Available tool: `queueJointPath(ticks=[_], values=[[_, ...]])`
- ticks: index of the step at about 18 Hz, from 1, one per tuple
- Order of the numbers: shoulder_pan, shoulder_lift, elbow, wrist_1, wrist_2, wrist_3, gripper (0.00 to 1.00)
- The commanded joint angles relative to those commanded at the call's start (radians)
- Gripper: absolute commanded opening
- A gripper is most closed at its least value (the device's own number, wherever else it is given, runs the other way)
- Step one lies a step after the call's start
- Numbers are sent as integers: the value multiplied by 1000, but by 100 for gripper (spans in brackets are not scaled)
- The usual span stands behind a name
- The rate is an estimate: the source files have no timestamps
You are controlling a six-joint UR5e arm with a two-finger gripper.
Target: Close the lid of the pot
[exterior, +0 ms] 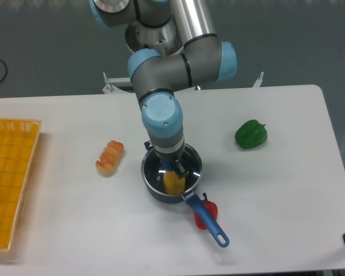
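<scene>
The dark grey pot (154, 192) stands mid-table, its long blue handle (208, 222) pointing to the front right. The clear glass pot lid (151, 167) with its thin metal rim lies level on the pot's mouth. A yellow food piece (173, 183) shows through the glass. My gripper (172, 168) points straight down over the lid's centre, with its fingers on either side of the blue knob, which the wrist mostly hides. The jaws look closed on the knob.
A red pepper (211, 210) lies under the pot handle. A green pepper (251, 134) sits to the right. An orange-striped food piece (110, 157) lies left of the pot. A yellow basket (8, 178) stands at the left edge.
</scene>
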Motion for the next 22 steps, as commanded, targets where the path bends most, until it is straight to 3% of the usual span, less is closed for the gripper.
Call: queueJointPath(ticks=[3,7,22], values=[[0,0,2,0,0,2,78],[0,0,6,-2,0,2,100],[40,52,71,-17,-9,3,100]])
